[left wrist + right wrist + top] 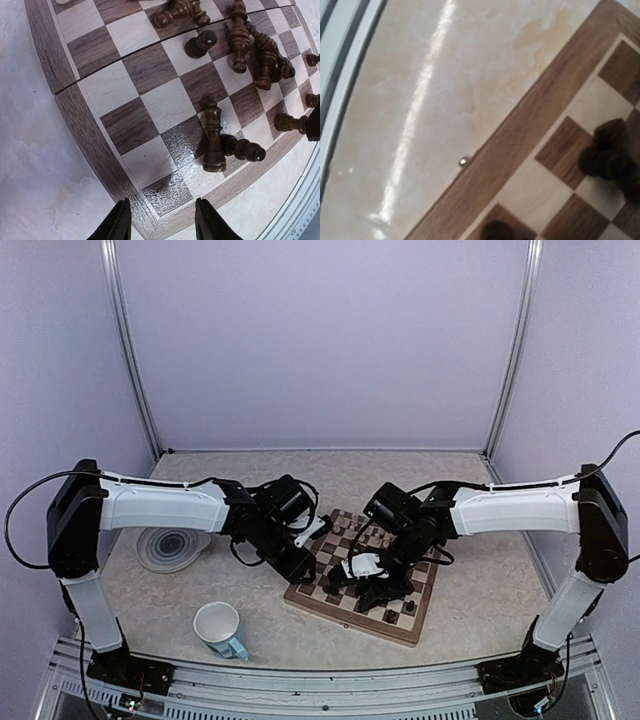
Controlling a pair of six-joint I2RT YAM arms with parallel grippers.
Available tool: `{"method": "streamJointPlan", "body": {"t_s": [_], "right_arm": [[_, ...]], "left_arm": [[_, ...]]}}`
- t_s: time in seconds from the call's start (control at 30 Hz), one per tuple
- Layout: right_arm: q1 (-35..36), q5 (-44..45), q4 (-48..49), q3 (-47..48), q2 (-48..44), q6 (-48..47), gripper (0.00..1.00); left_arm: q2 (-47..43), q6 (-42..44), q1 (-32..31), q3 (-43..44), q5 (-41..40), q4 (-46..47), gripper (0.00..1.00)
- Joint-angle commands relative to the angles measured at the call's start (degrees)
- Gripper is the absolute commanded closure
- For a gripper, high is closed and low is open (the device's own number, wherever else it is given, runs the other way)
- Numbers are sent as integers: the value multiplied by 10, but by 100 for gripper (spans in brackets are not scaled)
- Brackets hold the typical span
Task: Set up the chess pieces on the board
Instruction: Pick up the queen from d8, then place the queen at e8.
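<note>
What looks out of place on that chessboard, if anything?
The dark chess pieces are in a jumble. Many lie toppled across each other on the board instead of standing in rows, and a fallen pair lies near its corner. The board also sits at an angle on the table.

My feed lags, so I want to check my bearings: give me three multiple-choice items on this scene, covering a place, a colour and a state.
1. Where is the mug relative to the board?
A) on the table, on the left arm's side
B) on top of it
C) beyond its far edge

2. What colour are the chess pieces near the board corner in the left wrist view?
A) cream
B) dark brown
C) red

3. How is the left gripper?
A) shut on a piece
B) shut on the mug
C) open, holding nothing

Answers: 1 A, it stands on the table left of the board; 2 B, all are dark wood; 3 C, a clear gap shows.
</note>
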Motion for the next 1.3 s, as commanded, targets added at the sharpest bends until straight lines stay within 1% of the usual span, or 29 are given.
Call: {"method": "streamJointPlan", "body": {"t_s": [0.0, 0.13, 0.2, 0.23, 0.37, 0.73, 1.1, 1.17, 1.27], "right_arm": [[8, -3, -10, 31, 24, 2, 70], [12, -9, -9, 42, 29, 3, 85], [15, -10, -9, 49, 33, 2, 91], [17, -10, -10, 52, 36, 2, 94], [25, -17, -15, 70, 48, 2, 97], [36, 9, 1, 87, 77, 14, 98], [36, 44, 15, 91, 81, 20, 98], [36, 46, 16, 89, 80, 20, 95], [36, 38, 15, 88, 78, 23, 86]], "left_arm": [[-29, -15, 2, -28, 5, 40, 55], [-41, -20, 1, -48, 1, 49, 55], [-45, -20, 1, -55, 1, 53, 55], [-47, -21, 2, -58, 1, 55, 55], [-49, -22, 2, -66, 1, 62, 55], [-54, -24, 2, -80, 0, 72, 55], [-53, -22, 1, -78, 2, 72, 55], [-53, -22, 2, -78, 2, 72, 55], [-52, -22, 1, -78, 3, 72, 55]]}}
